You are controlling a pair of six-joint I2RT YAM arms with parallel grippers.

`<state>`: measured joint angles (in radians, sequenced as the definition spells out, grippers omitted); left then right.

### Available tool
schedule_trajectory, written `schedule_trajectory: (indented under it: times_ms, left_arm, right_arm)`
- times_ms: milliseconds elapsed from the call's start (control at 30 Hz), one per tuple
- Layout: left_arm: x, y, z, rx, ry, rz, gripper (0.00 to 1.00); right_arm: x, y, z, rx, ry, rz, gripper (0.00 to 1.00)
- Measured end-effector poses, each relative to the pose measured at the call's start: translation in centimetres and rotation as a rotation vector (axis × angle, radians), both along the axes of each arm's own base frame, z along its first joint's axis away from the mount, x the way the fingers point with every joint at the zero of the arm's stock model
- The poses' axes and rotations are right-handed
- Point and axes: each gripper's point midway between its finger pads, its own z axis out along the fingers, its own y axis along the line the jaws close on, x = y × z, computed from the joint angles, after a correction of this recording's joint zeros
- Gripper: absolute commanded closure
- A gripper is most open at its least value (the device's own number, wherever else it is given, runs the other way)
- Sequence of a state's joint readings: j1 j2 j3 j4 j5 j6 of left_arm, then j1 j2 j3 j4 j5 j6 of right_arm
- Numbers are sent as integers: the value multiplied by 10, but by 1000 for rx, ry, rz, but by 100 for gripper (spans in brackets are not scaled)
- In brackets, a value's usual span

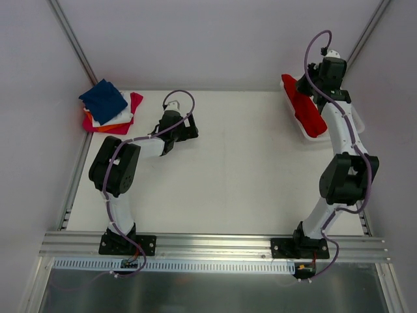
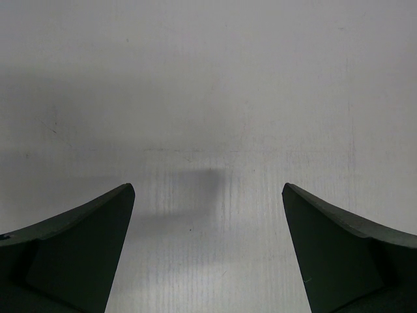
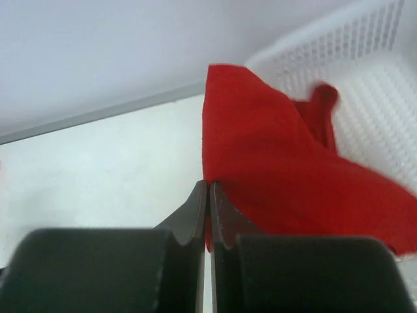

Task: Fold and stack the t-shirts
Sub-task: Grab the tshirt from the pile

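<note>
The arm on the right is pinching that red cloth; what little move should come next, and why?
Probably carry the red shirt away from the white basket, toward the table. The right claw is shut on its edge, but the cloth hangs above the basket, where it cannot be spread for folding.

The bright red cloth t-shirt (image 3: 287, 163) is soft, matt and creased. The white perforated plastic mesh basket (image 3: 371, 72) looks smooth. Beside the basket, the flat white table top (image 2: 208, 98) is matt and faintly scuffed.

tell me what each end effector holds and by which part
The right end effector pinches the red t-shirt by an edge fold; left end effector is open, holding nothing.
</note>
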<state>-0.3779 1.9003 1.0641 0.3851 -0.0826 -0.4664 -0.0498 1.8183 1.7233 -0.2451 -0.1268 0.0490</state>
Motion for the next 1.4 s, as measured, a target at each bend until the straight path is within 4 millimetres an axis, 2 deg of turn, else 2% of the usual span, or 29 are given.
schedule_trajectory:
  times_ms: [133,267,400,467,567,700,800,867,900,1067,1200,1300,1367,1400]
  left_arm:
    - [0,0,0,-5,0,1,1]
    - [-2,0,-3,-8,4,1,1]
    - [-1,2,-3,-14,5,9,1]
    - [0,2,-2,-16,1,9,1]
    - [0,2,-2,-20,-1,9,1]
    - [-1,1,-2,-23,1,4,1]
    - [-1,0,-2,-26,1,2,1]
    - [-1,1,-2,-28,3,2,1]
    - [0,2,-2,-28,3,3,1]
    - [0,2,-2,-32,3,7,1]
    - [0,5,-2,-36,5,11,1]
    - [0,4,-3,-38,6,8,1]
    - [0,4,-3,-39,6,8,1]
    - [0,4,-3,-39,6,9,1]
  right_arm:
    - [-28,29,65,-70,-136,53,100]
    - [-64,60,117,-122,-252,108,100]
    - [-110,92,172,-162,-389,166,100]
    - [-140,106,204,-173,-473,196,100]
    - [-181,116,241,-171,-579,229,100]
    - [-231,114,278,-169,-707,234,100]
    - [-259,113,286,-175,-775,245,100]
    - [-266,101,281,-204,-789,202,100]
    - [-266,88,279,-220,-789,149,100]
    - [-238,31,263,-278,-709,-84,100]
    - [-211,6,231,-256,-583,-192,100]
    - [-193,8,206,-232,-479,-185,100]
    - [-181,30,208,-230,-445,-103,100]
    - [-176,50,215,-244,-447,-35,100]
